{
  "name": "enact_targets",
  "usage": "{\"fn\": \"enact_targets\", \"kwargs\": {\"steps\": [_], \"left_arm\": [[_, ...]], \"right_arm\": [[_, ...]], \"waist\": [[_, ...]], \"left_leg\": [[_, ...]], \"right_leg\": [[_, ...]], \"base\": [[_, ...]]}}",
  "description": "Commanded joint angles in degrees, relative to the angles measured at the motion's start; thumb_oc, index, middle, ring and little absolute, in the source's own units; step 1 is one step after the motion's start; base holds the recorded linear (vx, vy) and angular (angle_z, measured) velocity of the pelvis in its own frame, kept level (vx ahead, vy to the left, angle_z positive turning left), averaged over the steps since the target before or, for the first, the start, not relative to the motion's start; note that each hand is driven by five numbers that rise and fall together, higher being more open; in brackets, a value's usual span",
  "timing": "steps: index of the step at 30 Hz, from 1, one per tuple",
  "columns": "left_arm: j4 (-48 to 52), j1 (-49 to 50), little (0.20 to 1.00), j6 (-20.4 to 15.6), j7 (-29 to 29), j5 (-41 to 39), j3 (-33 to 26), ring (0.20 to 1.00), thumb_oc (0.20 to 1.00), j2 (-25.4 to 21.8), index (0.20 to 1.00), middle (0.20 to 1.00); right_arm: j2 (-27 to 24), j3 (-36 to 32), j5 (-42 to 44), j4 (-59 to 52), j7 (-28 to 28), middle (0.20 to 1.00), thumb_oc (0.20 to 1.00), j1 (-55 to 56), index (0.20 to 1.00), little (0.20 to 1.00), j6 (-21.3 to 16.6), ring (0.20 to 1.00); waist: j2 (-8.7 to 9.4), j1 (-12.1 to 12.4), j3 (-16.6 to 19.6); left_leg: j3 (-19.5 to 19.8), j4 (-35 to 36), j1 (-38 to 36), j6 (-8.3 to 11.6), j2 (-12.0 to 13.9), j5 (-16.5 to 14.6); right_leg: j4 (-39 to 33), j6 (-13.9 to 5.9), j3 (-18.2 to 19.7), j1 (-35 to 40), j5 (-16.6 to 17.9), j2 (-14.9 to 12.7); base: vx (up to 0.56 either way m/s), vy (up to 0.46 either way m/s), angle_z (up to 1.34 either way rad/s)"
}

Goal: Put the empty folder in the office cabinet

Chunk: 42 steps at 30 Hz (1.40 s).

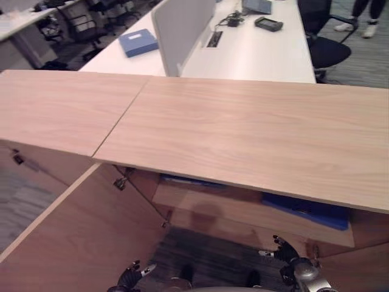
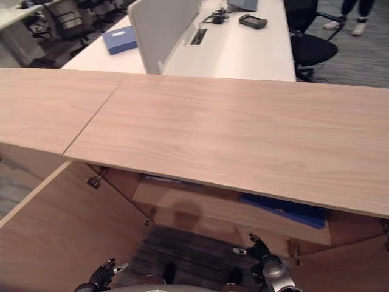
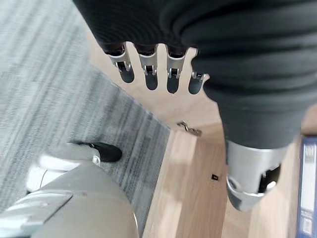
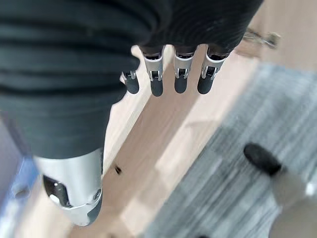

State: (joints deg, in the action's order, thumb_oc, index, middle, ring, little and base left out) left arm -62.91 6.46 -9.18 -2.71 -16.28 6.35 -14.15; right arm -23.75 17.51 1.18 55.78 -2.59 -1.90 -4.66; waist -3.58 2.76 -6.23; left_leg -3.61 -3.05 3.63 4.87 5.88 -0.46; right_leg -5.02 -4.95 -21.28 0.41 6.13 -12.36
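Note:
A blue folder (image 1: pixel 310 211) lies flat on the shelf (image 1: pixel 213 204) inside the wooden office cabinet (image 1: pixel 243 128), under the right part of its top. The edge of another, at the shelf's left end, shows in the left wrist view as a blue folder (image 3: pixel 308 188). My left hand (image 1: pixel 130 275) hangs low in front of the open cabinet, fingers straight and holding nothing; the left wrist view shows its fingers (image 3: pixel 151 74) against the cabinet door. My right hand (image 1: pixel 285 252) is low at the right, just below the shelf, open and empty, with its fingers (image 4: pixel 156 79) straight.
The cabinet's left door (image 1: pixel 73 237) stands swung open toward me. A thin bluish item (image 1: pixel 182 180) lies at the shelf's left end. Beyond the cabinet are a white desk (image 1: pixel 255 58) with a blue box (image 1: pixel 138 42), a divider panel (image 1: pixel 179 27), a black chair (image 1: pixel 328 52) and a person's legs (image 1: pixel 364 15).

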Motion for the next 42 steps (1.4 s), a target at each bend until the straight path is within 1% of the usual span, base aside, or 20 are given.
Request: {"fn": "enact_targets", "kwargs": {"steps": [1,4,5,6,9,12,13,14,15,16,18,19,20,21,24,29,36,37,38,42], "left_arm": [[-0.3,-2.5,1.0,-1.2,1.7,2.8,-3.7,1.0,1.0,-2.7,1.0,1.0],[0.0,-2.3,1.0,-1.3,2.6,3.4,-3.9,1.0,1.0,-2.5,1.0,1.0],[0.2,-2.1,1.0,-1.3,2.6,3.7,-4.0,1.0,1.0,-2.4,1.0,1.0],[1.0,-1.7,1.0,-1.1,2.4,4.0,-4.2,1.0,1.0,-2.7,1.0,1.0],[2.1,-2.1,1.0,-1.1,2.6,4.2,-3.7,1.0,1.0,-3.0,1.0,1.0],[2.8,-2.7,1.0,-1.0,2.6,4.3,-2.9,1.0,1.0,-3.5,1.0,1.0],[3.0,-2.5,1.0,-0.9,2.4,4.7,-3.0,1.0,1.0,-3.8,1.0,1.0],[3.0,-2.5,1.0,-0.9,2.4,4.7,-3.0,1.0,1.0,-3.8,1.0,1.0],[3.1,-2.4,1.0,-0.9,2.5,5.0,-3.0,1.0,1.0,-4.0,1.0,1.0],[3.7,-2.1,1.0,-1.0,2.6,4.9,-3.3,1.0,1.0,-4.2,1.0,1.0],[5.5,-1.9,1.0,-1.2,2.6,4.6,-3.3,1.0,1.0,-5.1,1.0,1.0],[7.1,-2.3,1.0,-1.5,2.5,4.3,-2.8,1.0,1.0,-6.1,1.0,1.0],[7.1,-2.3,1.0,-1.5,2.6,4.3,-2.8,1.0,1.0,-6.2,1.0,1.0],[5.7,-3.7,1.0,-1.2,2.8,4.9,-2.7,1.0,1.0,-6.5,1.0,1.0],[4.1,-3.5,1.0,-1.3,3.1,5.5,-3.2,1.0,1.0,-6.5,1.0,1.0],[4.9,-2.7,1.0,-1.5,2.9,5.3,-2.9,1.0,1.0,-5.7,1.0,1.0],[6.0,-0.8,1.0,-1.1,1.6,5.1,-0.2,1.0,1.0,-2.9,1.0,1.0],[6.0,-0.8,1.0,-1.2,1.6,5.1,-0.2,1.0,1.0,-2.8,1.0,1.0],[5.0,-0.7,1.0,-0.8,1.2,6.1,0.7,1.0,1.0,-1.7,1.0,1.0],[4.5,-0.4,1.0,-0.6,0.9,7.0,1.2,1.0,1.0,-1.2,1.0,1.0]], "right_arm": [[0.9,-0.1,-2.7,-2.4,-1.5,1.0,1.0,-2.3,1.0,1.0,-0.8,1.0],[1.6,-0.4,-1.9,-3.3,-1.9,1.0,1.0,-2.2,1.0,1.0,-0.6,1.0],[1.8,-0.3,-1.9,-3.7,-1.8,1.0,1.0,-2.3,1.0,1.0,-0.6,1.0],[2.5,-0.5,-1.6,-3.7,-1.6,1.0,1.0,-1.9,1.0,1.0,-0.6,1.0],[3.8,-1.6,-0.5,-2.9,-2.4,1.0,1.0,-1.3,1.0,1.0,-0.1,1.0],[5.6,-4.3,2.2,0.0,-3.6,1.0,1.0,-1.3,1.0,1.0,0.3,1.0],[6.4,-6.4,3.9,1.0,-4.1,1.0,1.0,-1.1,1.0,1.0,0.5,1.0],[6.5,-6.4,3.9,1.0,-4.1,1.0,1.0,-1.1,1.0,1.0,0.5,1.0],[6.7,-7.1,4.5,1.3,-4.4,0.373,0.373,-1.2,0.373,0.373,0.5,0.373],[6.7,-7.9,5.1,0.8,-4.7,0.2,0.2,-1.4,0.2,0.2,0.5,0.2],[6.4,-10.0,6.7,-0.5,-5.5,0.2,0.2,-1.4,0.2,0.2,0.3,0.2],[5.3,-12.0,8.7,-1.7,-6.5,0.2,0.2,-1.5,0.2,0.2,-0.4,0.2],[5.3,-12.0,8.7,-1.7,-6.5,0.2,0.2,-1.6,0.2,0.2,-0.4,0.2],[4.9,-12.5,9.1,-1.8,-6.9,0.2,0.2,-1.7,0.2,0.2,-0.7,0.2],[3.6,-14.2,9.9,-1.5,-8.1,0.2,0.2,-2.0,0.2,0.2,-1.3,0.2],[0.1,-16.0,10.9,-0.5,-9.3,0.2,0.2,-3.7,0.2,0.2,-1.7,0.2],[-2.1,-16.3,12.7,-1.1,-10.0,0.2,0.2,-5.9,0.2,0.2,-2.5,0.2],[-2.2,-16.3,12.7,-1.1,-10.0,0.2,0.2,-5.9,0.2,0.2,-2.5,0.2],[-1.9,-15.6,12.8,-0.5,-9.6,0.2,0.2,-5.9,0.2,0.2,-2.6,0.2],[-1.7,-14.5,12.3,-0.7,-9.3,0.2,0.2,-5.7,0.2,0.2,-2.6,0.2]], "waist": [[3.63,-2.8,-1.1],[3.82,-4.3,-0.2],[3.64,-4.8,0.2],[2.95,-4.8,0.8],[3.66,-4.5,0.6],[4.37,-4.3,0.1],[4.64,-4.1,-0.3],[4.68,-4.1,-0.4],[4.77,-4.0,-0.6],[4.85,-4.0,-1.1],[4.64,-4.6,-1.9],[4.08,-5.0,-2.6],[4.23,-5.0,-2.5],[4.25,-5.0,-2.1],[5.02,-3.5,-0.6],[4.43,-3.3,0.7],[1.62,-4.4,0.4],[1.54,-4.4,0.4],[-0.18,-5.5,0.4],[-1.21,-6.2,0.0]], "left_leg": [[-2.5,-5.8,-9.5,6.41,6.7,1.8],[-3.8,-7.9,-11.1,6.93,7.4,1.9],[-5.6,-6.6,-11.8,6.81,7.8,1.1],[-8.9,-2.5,-14.4,7.12,7.9,-0.3],[-8.7,0.9,-14.6,5.31,5.4,-5.2],[-7.9,3.7,-14.7,3.74,2.4,-6.3],[-7.9,5.3,-15.3,2.85,0.9,-6.8],[-7.9,5.3,-15.4,2.82,0.8,-6.7],[-8.1,5.9,-15.7,2.47,0.2,-6.8],[-8.2,6.1,-15.9,2.26,-0.2,-6.8],[-7.4,6.2,-15.1,2.05,-0.2,-6.1],[-6.4,5.5,-14.2,1.58,-0.2,-5.8],[-6.3,5.4,-13.9,1.53,-0.4,-5.7],[-6.4,5.5,-13.7,1.32,-0.4,-5.8],[-7.3,5.3,-12.2,1.02,-0.7,-4.9],[-7.6,5.3,-11.9,1.83,0.4,-4.1],[-10.5,5.4,-12.6,4.05,4.4,-1.7],[-10.6,5.5,-12.7,4.1,4.4,-1.7],[-11.8,4.4,-12.8,5.15,6.1,-1.2],[-12.6,1.3,-12.6,5.79,7.6,-1.5]], "right_leg": [[5.6,-3.0,-0.9,-2.5,-4.0,-1.8],[5.7,-3.67,-2.9,-3.9,-2.0,-3.2],[6.0,-3.96,-3.5,-4.1,-1.6,-3.5],[6.2,-4.79,-3.8,-4.2,-0.6,-3.7],[7.1,-6.17,-4.0,-4.7,0.9,-6.0],[8.2,-7.63,-3.7,-5.0,2.7,-8.5],[8.9,-8.45,-3.8,-4.9,3.7,-9.9],[8.9,-8.47,-3.7,-4.9,3.7,-10.0],[9.4,-8.8,-3.8,-5.1,4.1,-10.5],[10.2,-9.46,-3.6,-5.4,5.4,-11.0],[11.8,-10.05,0.5,-6.8,5.8,-10.7],[13.2,-10.05,6.7,-6.2,2.3,-8.0],[13.1,-10.05,6.8,-6.4,2.5,-8.1],[13.5,-9.82,7.9,-5.4,0.7,-7.4],[12.3,-9.07,5.5,-2.8,-1.2,-7.0],[8.2,-8.44,5.5,-1.5,-1.6,-4.8],[5.1,-7.16,5.9,-0.8,-2.8,-1.4],[5.0,-7.11,6.0,-0.8,-2.8,-1.3],[4.3,-6.38,6.2,-0.4,-3.7,0.0],[4.1,-5.59,6.8,0.1,-4.5,1.2]], "base": [[-0.3,0.198,0.04],[-0.21,0.177,0.31],[-0.13,0.248,1.36],[-0.14,0.264,1.55],[-0.12,0.204,0.36],[-0.09,0.204,0.28],[-0.05,0.169,0.37],[-0.05,0.154,0.36],[-0.04,0.07,0.11],[-0.1,0.072,0.04],[-0.17,0.039,0.03],[-0.16,0.047,0.15],[-0.13,0.04,0.19],[-0.05,-0.01,0.3],[-0.04,-0.08,0.16],[0.03,-0.16,-0.24],[0.0,-0.146,-0.12],[0.04,-0.163,-0.33],[0.03,-0.118,-0.28],[0.04,-0.108,-0.22]]}}
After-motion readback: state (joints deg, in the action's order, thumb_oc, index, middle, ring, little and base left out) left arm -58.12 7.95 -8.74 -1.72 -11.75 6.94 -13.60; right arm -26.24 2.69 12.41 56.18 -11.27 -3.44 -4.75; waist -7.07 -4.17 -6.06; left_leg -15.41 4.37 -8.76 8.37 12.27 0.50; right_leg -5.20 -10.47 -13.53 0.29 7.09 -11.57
